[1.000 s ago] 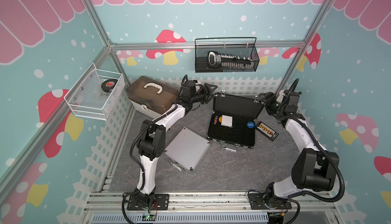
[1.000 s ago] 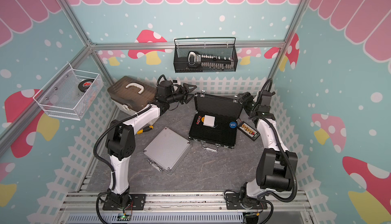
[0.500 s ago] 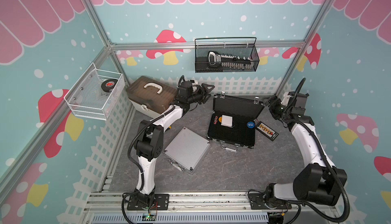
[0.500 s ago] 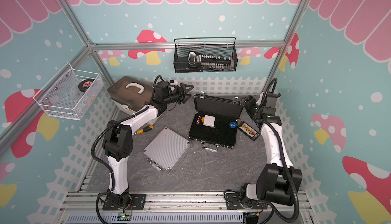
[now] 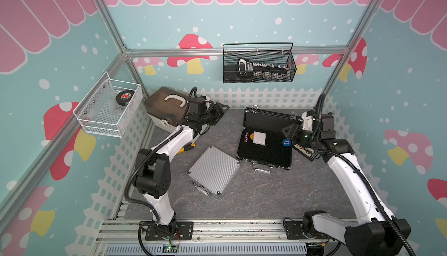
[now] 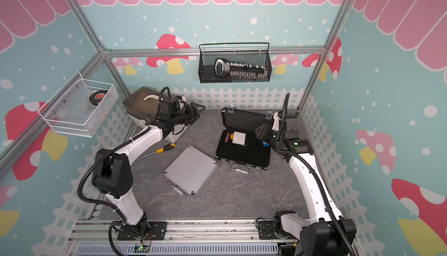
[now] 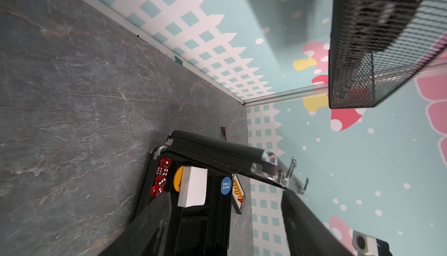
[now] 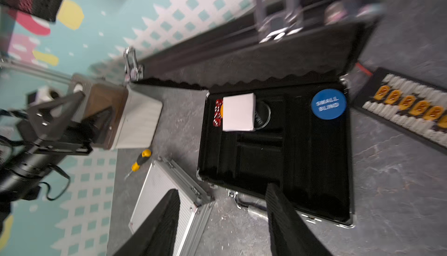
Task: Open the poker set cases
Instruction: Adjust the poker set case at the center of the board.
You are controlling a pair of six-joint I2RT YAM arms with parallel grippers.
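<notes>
Two cases on the grey table (image 5: 254,194): the black case (image 5: 263,153), back right, lid raised, holds red dice (image 7: 160,177), a white box (image 5: 259,137) and a blue chip (image 5: 286,142); the silver case (image 5: 214,170), ribbed, lies closed just left of it. Both the left gripper (image 5: 223,109) and the right gripper (image 5: 287,131) have jaws apart and are empty.

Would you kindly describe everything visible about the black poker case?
The black poker case lies open on the grey table, its foam-lined lid raised toward the back wall, two metal latches sticking up from its edge. The black compartmented base holds red dice, a white box and a blue "Small Blind" disc. A metal handle lies at its front.
</notes>
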